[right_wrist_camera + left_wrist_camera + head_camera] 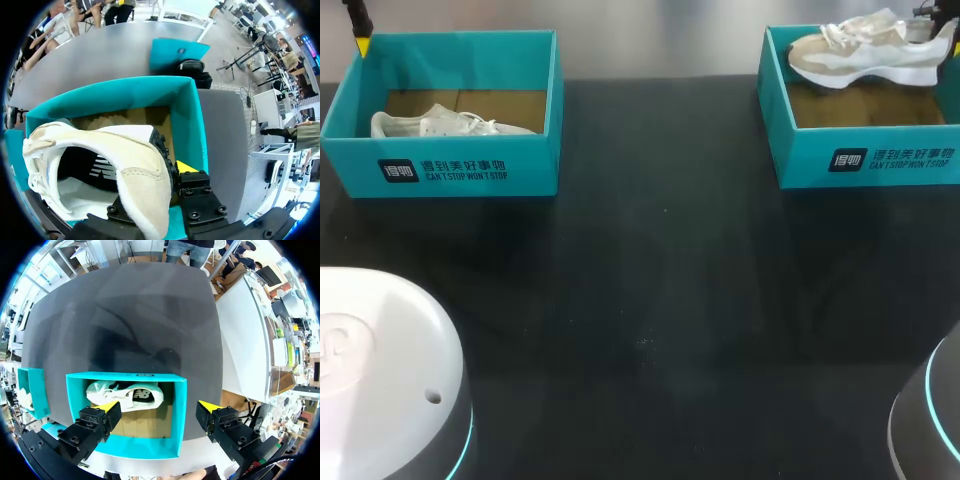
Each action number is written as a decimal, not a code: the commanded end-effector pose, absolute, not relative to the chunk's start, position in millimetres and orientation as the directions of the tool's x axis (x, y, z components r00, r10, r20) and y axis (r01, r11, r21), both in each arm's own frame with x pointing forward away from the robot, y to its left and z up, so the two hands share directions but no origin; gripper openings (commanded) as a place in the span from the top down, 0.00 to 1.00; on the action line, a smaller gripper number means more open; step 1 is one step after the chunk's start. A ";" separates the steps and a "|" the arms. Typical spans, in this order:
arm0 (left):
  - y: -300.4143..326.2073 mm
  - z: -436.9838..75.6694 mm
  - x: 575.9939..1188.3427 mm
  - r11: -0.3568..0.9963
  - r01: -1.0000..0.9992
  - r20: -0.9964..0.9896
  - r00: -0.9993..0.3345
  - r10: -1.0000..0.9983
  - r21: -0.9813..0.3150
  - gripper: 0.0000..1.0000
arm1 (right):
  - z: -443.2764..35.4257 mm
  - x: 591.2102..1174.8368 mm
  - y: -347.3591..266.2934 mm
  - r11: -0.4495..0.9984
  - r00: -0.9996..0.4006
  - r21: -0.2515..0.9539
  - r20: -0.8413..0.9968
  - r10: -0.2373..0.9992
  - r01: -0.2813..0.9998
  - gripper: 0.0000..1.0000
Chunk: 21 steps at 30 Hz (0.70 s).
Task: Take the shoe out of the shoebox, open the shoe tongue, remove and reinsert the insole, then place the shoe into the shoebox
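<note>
A beige and white shoe (865,50) hangs tilted over the right teal shoebox (865,155), heel toward my right gripper (932,25) at the far right edge. In the right wrist view my right gripper (170,175) is shut on the shoe's (135,165) heel collar, one yellow fingertip (186,166) showing outside it, with the box (192,115) below. A white shoe (445,124) lies in the left teal shoebox (445,165). My left gripper (159,407) hovers open high above that box (125,447) and its shoe (125,395); only a yellow tip (361,44) shows in the head view.
The dark table (650,300) stretches between and in front of the two boxes. My arms' bases, a white dome (380,370) at front left and another (930,420) at front right, sit at the near edge.
</note>
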<state>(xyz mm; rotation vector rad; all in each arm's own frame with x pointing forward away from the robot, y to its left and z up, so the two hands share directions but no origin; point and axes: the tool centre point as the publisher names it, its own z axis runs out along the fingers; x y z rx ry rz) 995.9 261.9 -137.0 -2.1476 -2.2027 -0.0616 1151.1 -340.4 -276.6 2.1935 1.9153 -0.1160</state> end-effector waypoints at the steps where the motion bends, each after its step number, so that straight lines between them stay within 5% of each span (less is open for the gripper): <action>1: 262.3 -136.3 995.9 0.025 1.000 0.076 -0.023 0.997 -0.017 0.00 | -253.6 1133.4 -333.3 -0.116 0.153 0.180 -0.209 0.966 0.977 1.00; 21: 262.3 -136.3 995.9 0.025 1.000 0.076 -0.023 0.997 -0.017 0.00 | -172.2 1086.0 -289.3 -0.110 0.150 0.191 -0.212 0.966 0.975 1.00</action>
